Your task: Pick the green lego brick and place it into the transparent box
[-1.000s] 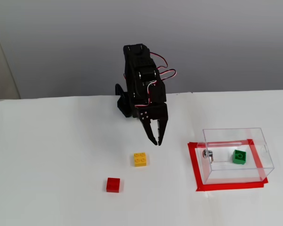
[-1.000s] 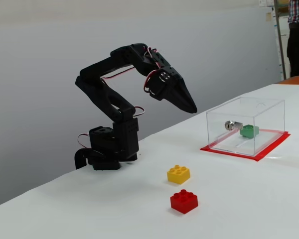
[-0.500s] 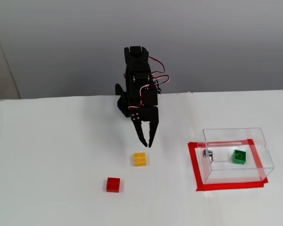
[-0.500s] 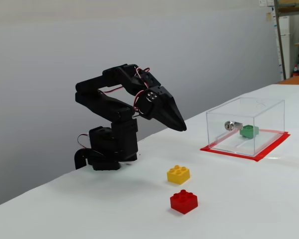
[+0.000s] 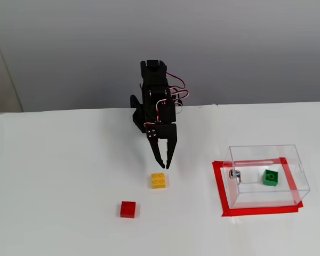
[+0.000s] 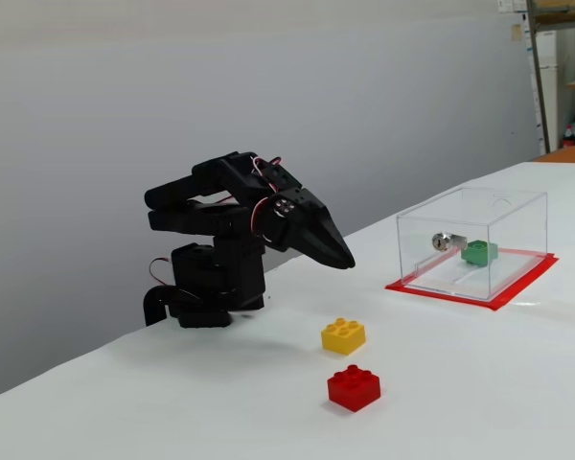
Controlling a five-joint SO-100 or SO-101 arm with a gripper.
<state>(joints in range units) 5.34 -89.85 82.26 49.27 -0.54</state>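
The green lego brick (image 5: 270, 177) lies inside the transparent box (image 5: 266, 152), on its floor near the small metal knob (image 5: 233, 174). The box stands on a red tape rectangle (image 5: 220, 189) on the white tabletop (image 5: 58, 176). The jaws of the gripper (image 5: 164, 164) are almost pressed together and hold nothing; they point down above the yellow brick (image 5: 159, 180). The red brick (image 5: 128, 209) lies apart from both.

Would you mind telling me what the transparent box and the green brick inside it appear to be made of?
The transparent box looks like clear, glossy rigid plastic: its thin walls show the red tape beneath. The small knob on its side looks metallic, being silvery and shiny. The green lego brick seems to be opaque moulded plastic, evenly coloured.
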